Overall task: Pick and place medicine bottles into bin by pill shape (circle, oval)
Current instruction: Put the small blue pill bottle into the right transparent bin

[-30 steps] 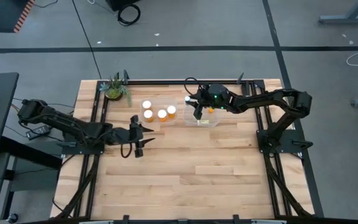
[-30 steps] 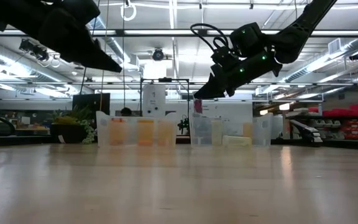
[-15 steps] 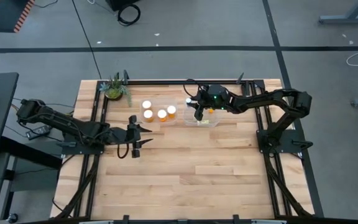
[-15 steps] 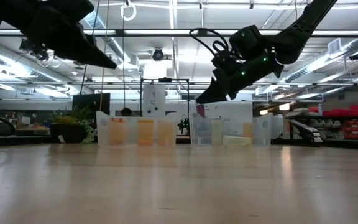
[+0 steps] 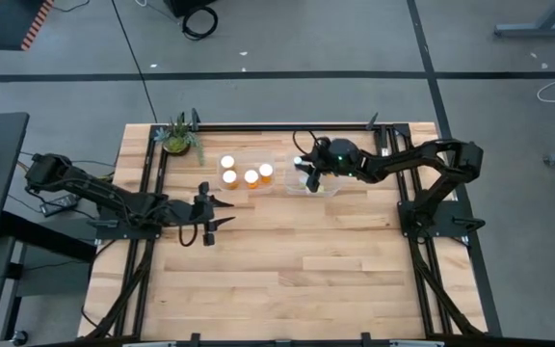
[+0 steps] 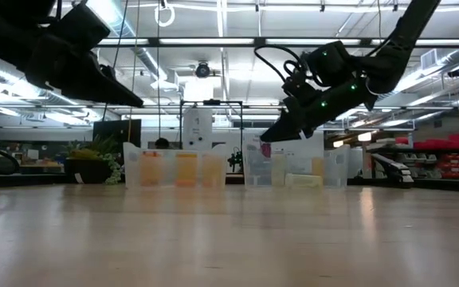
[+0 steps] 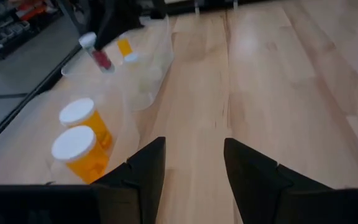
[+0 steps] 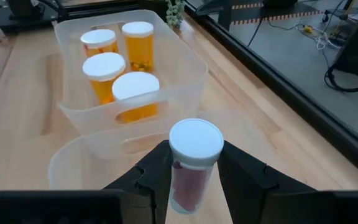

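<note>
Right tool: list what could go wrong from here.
1. The right tool holds a bottle high over the near bin; released from there, it may bounce or tip.
2. It grips just under the cap, so the bottle could slip.
3. The far bin with four bottles is close to the near one; a low move might knock it.

Overhead view, table-level view, two wrist views, all sharing bins (image 5: 279, 175)

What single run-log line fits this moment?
right hand: holds white-capped bottle over right bin | left hand: open, empty, above table
</note>
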Robot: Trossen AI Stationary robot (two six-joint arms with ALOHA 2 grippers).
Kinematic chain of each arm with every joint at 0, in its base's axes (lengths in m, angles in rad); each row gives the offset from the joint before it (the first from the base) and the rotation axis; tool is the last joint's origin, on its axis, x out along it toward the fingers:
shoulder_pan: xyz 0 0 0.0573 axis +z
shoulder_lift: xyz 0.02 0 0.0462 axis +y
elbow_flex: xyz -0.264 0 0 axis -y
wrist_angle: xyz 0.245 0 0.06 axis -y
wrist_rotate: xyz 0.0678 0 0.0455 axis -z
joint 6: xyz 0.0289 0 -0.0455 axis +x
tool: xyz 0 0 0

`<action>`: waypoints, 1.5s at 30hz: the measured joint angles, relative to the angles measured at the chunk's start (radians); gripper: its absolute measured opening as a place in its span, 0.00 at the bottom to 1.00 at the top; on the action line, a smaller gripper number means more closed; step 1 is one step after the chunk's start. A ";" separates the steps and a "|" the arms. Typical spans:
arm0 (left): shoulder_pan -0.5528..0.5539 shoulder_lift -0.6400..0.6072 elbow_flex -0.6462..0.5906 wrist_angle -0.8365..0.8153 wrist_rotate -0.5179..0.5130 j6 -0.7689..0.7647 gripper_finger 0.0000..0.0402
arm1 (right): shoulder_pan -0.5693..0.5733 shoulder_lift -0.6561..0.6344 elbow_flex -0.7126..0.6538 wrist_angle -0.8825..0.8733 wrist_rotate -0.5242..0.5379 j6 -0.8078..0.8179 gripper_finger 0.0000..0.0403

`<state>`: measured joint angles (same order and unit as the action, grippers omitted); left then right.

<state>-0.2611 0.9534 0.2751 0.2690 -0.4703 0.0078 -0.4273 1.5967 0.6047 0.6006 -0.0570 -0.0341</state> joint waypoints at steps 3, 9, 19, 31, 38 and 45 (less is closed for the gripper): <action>0.000 -0.001 -0.004 0.038 0.000 0.023 0.43 | 0.005 0.001 -0.028 0.041 0.004 0.021 0.33; 0.000 -0.001 -0.004 0.100 0.000 0.056 0.43 | 0.034 0.030 -0.053 0.113 0.060 0.026 0.33; 0.000 -0.001 -0.004 0.130 0.000 0.056 0.43 | 0.032 0.174 0.012 0.170 0.072 0.016 0.33; 0.001 -0.001 -0.004 0.131 0.000 0.056 0.43 | 0.033 0.132 0.037 0.058 0.068 0.021 0.33; 0.001 -0.001 -0.004 0.131 0.000 0.056 0.43 | 0.027 0.064 0.039 0.002 0.072 0.018 0.33; 0.001 -0.001 -0.004 0.130 0.000 0.054 0.43 | -0.008 0.066 0.039 -0.055 0.048 0.002 0.33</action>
<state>-0.2604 0.9527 0.2714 0.3993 -0.4706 0.0620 -0.4350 1.6630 0.6437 0.5456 -0.0090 -0.0323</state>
